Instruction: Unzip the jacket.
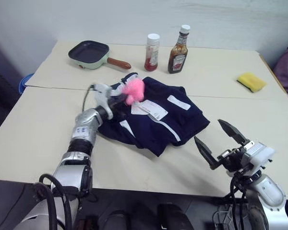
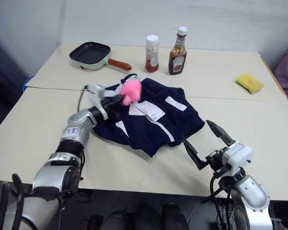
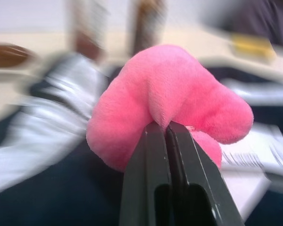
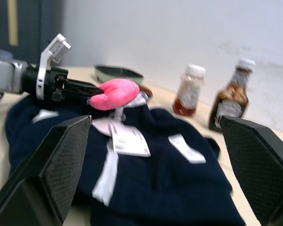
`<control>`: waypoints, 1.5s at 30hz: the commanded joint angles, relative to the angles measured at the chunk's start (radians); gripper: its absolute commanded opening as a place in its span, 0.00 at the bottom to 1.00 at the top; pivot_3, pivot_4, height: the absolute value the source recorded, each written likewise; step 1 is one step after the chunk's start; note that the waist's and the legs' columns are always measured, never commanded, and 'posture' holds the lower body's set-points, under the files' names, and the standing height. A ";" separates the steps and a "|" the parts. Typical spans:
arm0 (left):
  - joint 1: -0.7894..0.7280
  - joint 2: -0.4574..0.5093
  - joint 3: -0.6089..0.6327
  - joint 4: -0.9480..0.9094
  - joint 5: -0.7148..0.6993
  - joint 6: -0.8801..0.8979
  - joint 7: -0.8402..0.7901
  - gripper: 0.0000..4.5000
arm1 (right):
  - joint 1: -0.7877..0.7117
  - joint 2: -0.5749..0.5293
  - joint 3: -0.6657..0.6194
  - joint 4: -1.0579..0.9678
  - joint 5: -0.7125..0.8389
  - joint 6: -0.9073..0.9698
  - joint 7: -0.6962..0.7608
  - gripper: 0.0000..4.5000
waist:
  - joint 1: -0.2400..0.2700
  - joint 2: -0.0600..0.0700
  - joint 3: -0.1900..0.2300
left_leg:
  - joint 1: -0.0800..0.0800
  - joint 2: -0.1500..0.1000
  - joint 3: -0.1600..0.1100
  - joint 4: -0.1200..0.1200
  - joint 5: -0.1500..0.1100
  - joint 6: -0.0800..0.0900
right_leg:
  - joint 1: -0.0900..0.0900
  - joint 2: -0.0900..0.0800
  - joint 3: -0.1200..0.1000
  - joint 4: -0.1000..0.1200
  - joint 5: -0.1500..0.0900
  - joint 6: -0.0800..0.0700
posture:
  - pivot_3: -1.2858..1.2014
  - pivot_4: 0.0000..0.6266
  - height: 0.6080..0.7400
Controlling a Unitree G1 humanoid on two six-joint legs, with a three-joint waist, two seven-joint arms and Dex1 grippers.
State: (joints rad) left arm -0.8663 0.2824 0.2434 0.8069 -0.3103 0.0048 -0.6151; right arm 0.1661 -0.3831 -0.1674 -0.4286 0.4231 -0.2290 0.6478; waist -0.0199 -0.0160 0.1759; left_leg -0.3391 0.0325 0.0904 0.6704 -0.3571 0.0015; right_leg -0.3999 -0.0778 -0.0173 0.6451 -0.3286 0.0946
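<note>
The left hand (image 3: pixel 167 129) has its two black fingers pressed together on the pink plush toy (image 1: pixel 133 91), pinching a fold of its fluffy fabric just above the jacket (image 1: pixel 156 117). The toy is held in the air over the collar end of the jacket, clear of the white paper hang tag (image 1: pixel 151 110), which lies beside the white zipper (image 1: pixel 165 127) running down the front. The jacket, dark navy with white rectangular patches, lies spread flat near the middle of the bench (image 1: pixel 38 129), its collar end toward the far edge and its hem toward the near edge. The right hand (image 1: pixel 221 141) hovers over the near right part of the bench, close to the jacket's hem corner, its fingers spread wide apart and holding nothing. Along the far edge stand a green frying pan (image 1: pixel 90 53) with a wooden handle toward the far left corner, a red-filled shaker bottle (image 1: pixel 152 52) and a brown sauce bottle (image 1: pixel 178 51) side by side, and a yellow sponge (image 1: pixel 251 81) near the far right edge.
</note>
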 commanded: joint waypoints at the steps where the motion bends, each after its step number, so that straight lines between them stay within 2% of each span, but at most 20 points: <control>1: 0.105 0.051 0.159 -0.339 -0.116 0.103 0.177 0.01 | -0.054 -0.016 0.041 -0.005 0.029 0.008 0.048 1.00 | -0.011 0.000 0.000 | 0.000 0.000 -0.001 0.000 0.000 0.000 | 0.000 -0.001 0.002 0.000 0.000 0.000 | 0.52 0.24 1.00; 4: 0.277 0.120 0.278 -0.576 -0.126 0.190 0.321 0.01 | -0.112 -0.025 0.099 0.011 0.041 0.023 0.111 1.00 | -0.020 0.000 0.000 | 0.001 0.001 0.000 -0.002 0.000 -0.001 | -0.001 -0.001 0.004 0.000 0.000 0.000 | 0.52 0.24 1.00; 6: 0.427 0.172 0.366 -0.693 -0.160 0.278 0.358 0.01 | -0.135 -0.037 0.135 0.026 0.049 0.030 0.167 1.00 | -0.016 0.000 0.000 | 0.002 0.001 0.000 -0.003 0.000 -0.002 | -0.001 -0.001 0.004 0.000 0.000 0.000 | 0.52 0.24 1.00; 10: 0.694 0.218 0.458 -0.820 -0.115 0.337 0.418 0.01 | -0.117 -0.085 0.175 0.035 0.077 0.030 0.289 1.00 | -0.007 0.000 0.000 | 0.002 0.000 -0.001 -0.003 -0.001 0.000 | 0.000 -0.003 0.003 -0.001 0.000 0.000 | 0.52 0.24 1.00; 12: 0.761 0.200 0.509 -0.850 -0.127 0.371 0.484 0.01 | -0.104 -0.111 0.189 0.034 0.089 0.027 0.343 1.00 | 0.009 -0.002 0.000 | 0.002 -0.001 -0.004 -0.002 -0.002 0.001 | 0.003 -0.005 0.001 -0.004 0.000 -0.001 | 0.52 0.24 1.00; 16: 0.824 0.210 0.484 -0.891 -0.136 0.451 0.498 0.01 | -0.110 -0.132 0.184 0.050 0.099 0.025 0.380 1.00 | 0.032 -0.007 -0.002 | 0.002 -0.003 -0.009 -0.002 -0.002 0.002 | 0.007 -0.008 -0.004 -0.009 0.000 -0.001 | 0.52 0.24 1.00; 17: 0.820 0.213 0.477 -0.896 -0.134 0.450 0.497 0.10 | -0.112 -0.129 0.178 0.052 0.097 0.027 0.375 1.00 | 0.037 -0.008 -0.003 | 0.003 -0.004 -0.010 -0.002 -0.002 0.002 | 0.008 -0.009 -0.005 -0.009 0.000 -0.001 | 0.52 0.24 1.00; 19: 0.819 0.237 0.464 -0.907 -0.126 0.426 0.460 0.20 | -0.109 -0.133 0.167 0.053 0.090 0.040 0.364 1.00 | 0.037 -0.009 -0.003 | 0.003 -0.004 -0.010 -0.002 -0.002 0.001 | 0.008 -0.009 -0.005 -0.009 0.000 -0.001 | 0.52 0.24 1.00; 21: 0.820 0.278 0.465 -0.909 -0.148 0.436 0.402 0.35 | -0.100 -0.149 0.161 0.048 0.071 0.063 0.349 1.00 | 0.030 -0.009 -0.004 | 0.002 -0.003 -0.010 -0.004 -0.003 0.000 | 0.007 -0.009 -0.006 -0.009 -0.001 -0.003 | 0.52 0.24 1.00; 24: 0.878 0.374 0.430 -0.930 -0.166 0.388 0.193 0.55 | -0.088 -0.188 0.147 0.022 0.060 0.120 0.323 1.00 | 0.016 -0.009 -0.004 | 0.002 -0.003 -0.011 -0.006 -0.003 -0.002 | 0.006 -0.009 -0.008 -0.009 -0.003 -0.005 | 0.52 0.24 1.00; 26: 0.910 0.434 0.419 -0.922 -0.131 0.326 0.114 0.69 | -0.080 -0.211 0.140 -0.003 0.047 0.149 0.304 1.00 | 0.005 -0.007 -0.003 | 0.002 -0.003 -0.011 -0.006 -0.003 -0.002 | 0.006 -0.009 -0.008 -0.009 -0.003 -0.006 | 0.52 0.24 1.00; 27: 0.915 0.465 0.424 -0.904 -0.119 0.292 0.079 0.69 | -0.081 -0.218 0.135 -0.020 0.021 0.184 0.266 1.00 | 0.000 -0.007 -0.003 | 0.002 -0.003 -0.011 -0.006 -0.003 -0.002 | 0.005 -0.009 -0.008 -0.009 -0.003 -0.006 | 0.52 0.24 1.00; 29: 0.925 0.528 0.413 -0.873 -0.094 0.211 -0.016 0.80 | -0.098 -0.228 0.140 -0.049 -0.034 0.269 0.183 1.00 | -0.009 -0.007 -0.003 | 0.002 -0.002 -0.012 -0.007 -0.003 -0.002 | 0.006 -0.009 -0.009 -0.010 -0.003 -0.007 | 0.52 0.24 1.00; 32: 0.896 0.590 0.310 -0.848 -0.066 0.053 -0.202 0.97 | -0.161 -0.214 0.182 -0.067 -0.069 0.343 0.134 1.00 | -0.011 -0.006 -0.002 | 0.002 -0.002 -0.011 -0.007 -0.003 -0.002 | 0.005 -0.009 -0.009 -0.009 -0.004 -0.007 | 0.52 0.24 1.00; 34: 0.842 0.619 0.201 -0.800 -0.017 -0.050 -0.294 0.99 | -0.205 -0.202 0.218 -0.065 -0.103 0.387 0.108 1.00 | -0.008 -0.003 -0.001 | 0.002 -0.003 -0.011 -0.006 -0.003 -0.002 | 0.005 -0.010 -0.009 -0.009 -0.004 -0.007 | 0.52 0.24 1.00; 35: 0.763 0.619 0.099 -0.741 0.047 -0.123 -0.335 0.99 | -0.239 -0.194 0.257 -0.047 -0.137 0.413 0.097 1.00 | -0.006 -0.002 -0.001 | 0.002 -0.003 -0.011 -0.006 -0.002 -0.002 | 0.005 -0.012 -0.012 -0.009 -0.003 -0.007 | 0.52 0.24 1.00; 38: 0.522 0.570 -0.116 -0.537 0.194 -0.281 -0.399 0.99 | -0.325 -0.177 0.358 0.009 -0.229 0.485 0.070 1.00 | 0.006 0.000 0.000 | 0.001 -0.004 -0.014 -0.006 0.001 -0.003 | 0.006 -0.014 -0.019 -0.008 -0.004 -0.007 | 0.52 0.24 1.00; 41: 0.323 0.496 -0.227 -0.311 0.289 -0.412 -0.384 0.99 | -0.395 -0.141 0.426 0.065 -0.311 0.500 0.035 1.00 | 0.006 0.000 -0.001 | -0.008 -0.004 -0.014 -0.003 0.002 -0.002 | 0.001 -0.017 -0.032 -0.004 -0.003 -0.007 | 0.52 0.24 1.00; 44: 0.185 0.447 -0.317 -0.114 0.371 -0.555 -0.383 1.00 | -0.451 -0.097 0.490 0.121 -0.383 0.514 0.003 0.86 | -0.009 -0.001 -0.001 | -0.026 -0.004 -0.010 0.010 0.001 -0.001 | -0.019 -0.016 -0.042 0.010 -0.002 -0.006 | 0.52 0.24 1.00; 45: 0.147 0.438 -0.345 -0.055 0.400 -0.592 -0.385 1.00 | -0.461 -0.090 0.510 0.135 -0.409 0.544 -0.005 0.79 | -0.011 -0.001 -0.001 | -0.031 -0.005 -0.008 0.013 0.000 0.000 | -0.025 -0.017 -0.049 0.014 -0.002 -0.006 | 0.52 0.24 1.00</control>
State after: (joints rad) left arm -0.6967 0.7112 -0.0738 0.6909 0.0436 -0.5172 -0.9995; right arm -0.2876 -0.4829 0.3190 -0.2959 0.0471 0.2936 0.6602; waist -0.0311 -0.0173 0.1745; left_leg -0.3720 0.0266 0.0870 0.6841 -0.3571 0.0030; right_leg -0.4284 -0.0955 -0.0734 0.6593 -0.3306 0.0894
